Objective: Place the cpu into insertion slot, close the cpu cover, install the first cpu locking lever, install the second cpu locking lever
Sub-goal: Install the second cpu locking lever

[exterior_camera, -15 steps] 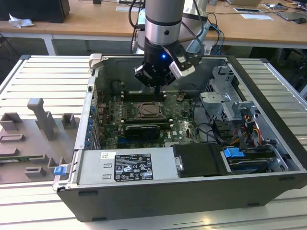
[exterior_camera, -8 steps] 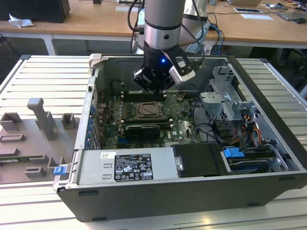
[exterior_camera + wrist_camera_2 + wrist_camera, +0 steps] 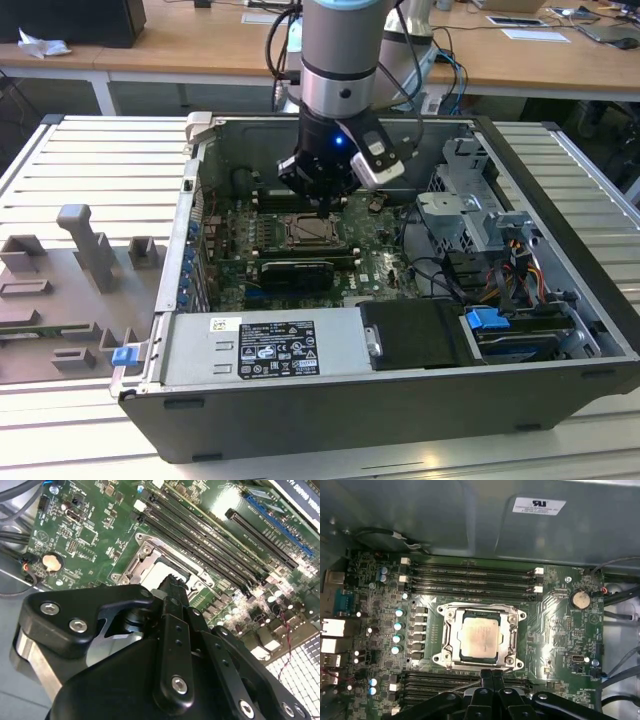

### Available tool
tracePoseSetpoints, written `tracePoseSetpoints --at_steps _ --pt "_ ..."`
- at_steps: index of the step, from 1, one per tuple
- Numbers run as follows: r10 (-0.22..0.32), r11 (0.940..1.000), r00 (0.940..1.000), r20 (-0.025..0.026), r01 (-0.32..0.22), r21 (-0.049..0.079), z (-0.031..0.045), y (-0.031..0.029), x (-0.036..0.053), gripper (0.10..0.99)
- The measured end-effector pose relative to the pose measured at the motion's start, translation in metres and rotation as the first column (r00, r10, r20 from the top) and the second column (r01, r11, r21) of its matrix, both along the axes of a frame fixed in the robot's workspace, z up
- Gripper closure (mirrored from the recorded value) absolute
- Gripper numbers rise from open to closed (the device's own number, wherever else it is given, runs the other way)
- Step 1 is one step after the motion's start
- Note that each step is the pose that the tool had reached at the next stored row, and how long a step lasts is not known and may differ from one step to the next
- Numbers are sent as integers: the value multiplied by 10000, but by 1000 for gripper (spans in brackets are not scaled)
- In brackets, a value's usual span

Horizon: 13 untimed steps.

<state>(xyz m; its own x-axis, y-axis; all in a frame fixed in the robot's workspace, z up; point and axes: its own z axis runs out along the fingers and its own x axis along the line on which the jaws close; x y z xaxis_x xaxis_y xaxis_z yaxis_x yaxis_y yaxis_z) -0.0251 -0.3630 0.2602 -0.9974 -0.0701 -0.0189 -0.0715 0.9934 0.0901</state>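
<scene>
While beside socket edge, end effector (image 3: 492, 676).

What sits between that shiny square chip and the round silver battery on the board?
In the first wrist view, between the cpu and the coin battery lie the cpu cover edge and bare green board.

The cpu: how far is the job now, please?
Done: the cpu sits in the insertion slot, with the cpu cover apparently down around it. In hand: the gripper hovers at the socket's edge, holding nothing visible. Left: whether the locking levers are latched cannot be told.
</scene>
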Motion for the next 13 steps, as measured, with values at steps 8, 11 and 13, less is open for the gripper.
tracePoseSetpoints --at_steps 8,11,13 --pt "121 9999 9999 0 -121 16 -104 -74 -126 980" --pt "131 9998 9999 3 -131 157 -125 -142 -180 980" --pt "165 9997 9999 3 -165 202 -188 -165 -293 980"
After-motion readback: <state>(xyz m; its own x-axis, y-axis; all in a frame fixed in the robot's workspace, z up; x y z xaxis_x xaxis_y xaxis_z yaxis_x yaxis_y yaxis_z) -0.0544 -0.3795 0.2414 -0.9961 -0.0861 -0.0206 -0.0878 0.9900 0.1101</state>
